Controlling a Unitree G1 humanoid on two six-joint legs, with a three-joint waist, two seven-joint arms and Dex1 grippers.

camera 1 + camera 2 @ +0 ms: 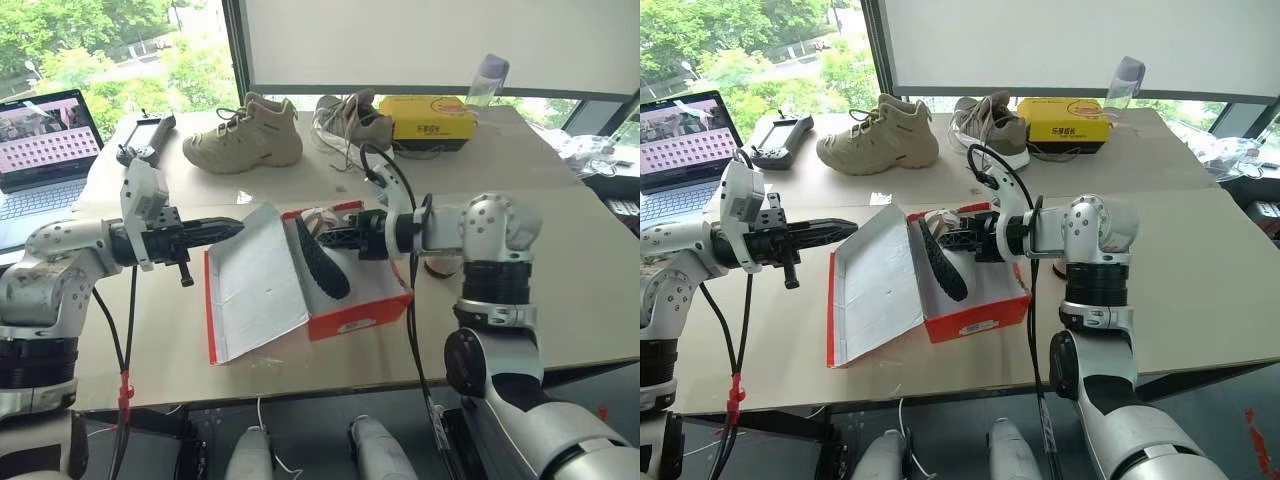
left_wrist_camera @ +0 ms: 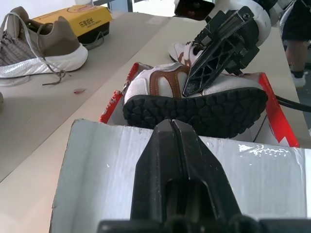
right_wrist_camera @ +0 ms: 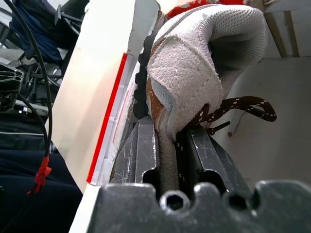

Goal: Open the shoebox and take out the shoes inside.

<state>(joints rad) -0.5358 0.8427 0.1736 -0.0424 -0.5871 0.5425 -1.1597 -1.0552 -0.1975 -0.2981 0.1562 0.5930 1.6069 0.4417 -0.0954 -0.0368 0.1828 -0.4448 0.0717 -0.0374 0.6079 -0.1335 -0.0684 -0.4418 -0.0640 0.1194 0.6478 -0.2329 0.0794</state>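
Observation:
The red shoebox point(image 1: 362, 312) stands open mid-table, its grey-white lid point(image 1: 255, 285) tilted up toward the left. My left gripper point(image 1: 235, 228) is shut, its tip at the lid's upper edge. My right gripper point(image 1: 322, 238) is shut on the upper edge of a white shoe point(image 3: 194, 73) with brown trim. That shoe hangs over the box with its black sole point(image 2: 194, 109) facing the lid. A second white shoe with brown trim point(image 2: 186, 50) lies on the table past the box, by my right arm.
At the back of the table are a tan boot point(image 1: 245, 138), a grey sneaker point(image 1: 352, 122), a yellow box point(image 1: 433, 118) and a bottle point(image 1: 487, 80). A laptop point(image 1: 40, 150) and a controller point(image 1: 147, 135) sit at the far left.

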